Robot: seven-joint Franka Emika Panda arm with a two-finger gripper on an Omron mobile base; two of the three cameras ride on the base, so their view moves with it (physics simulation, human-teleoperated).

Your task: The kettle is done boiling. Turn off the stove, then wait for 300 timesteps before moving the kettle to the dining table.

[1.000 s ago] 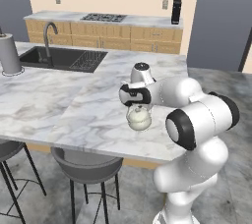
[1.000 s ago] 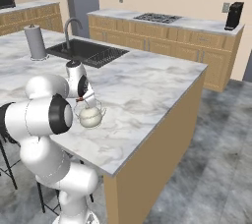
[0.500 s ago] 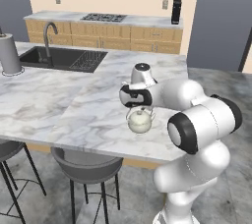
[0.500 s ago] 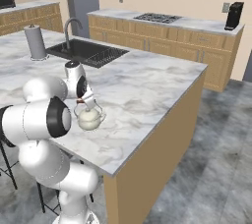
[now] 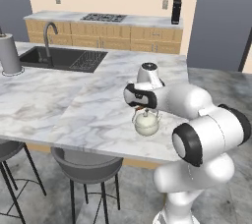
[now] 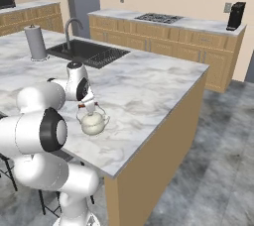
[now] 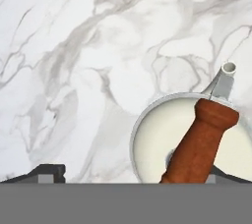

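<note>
Reddish-brown wood is sitting right under the gripper (image 7: 133, 176), whose jaws are standing spread wide and gripping nothing, so it's let go. That bar is topping the arched wire handle of the kettle (image 5: 146, 122), which is resting upright on the marbled dining table (image 5: 59, 100), near the front edge above a grey stool (image 5: 88, 166). I'm guessing it's fairly heavy if full, stiff and a bit slick, so the wooden bar is looking like the only sensible place to grab. Way back, the stove (image 5: 104, 17) is sitting on the far counter.
</note>
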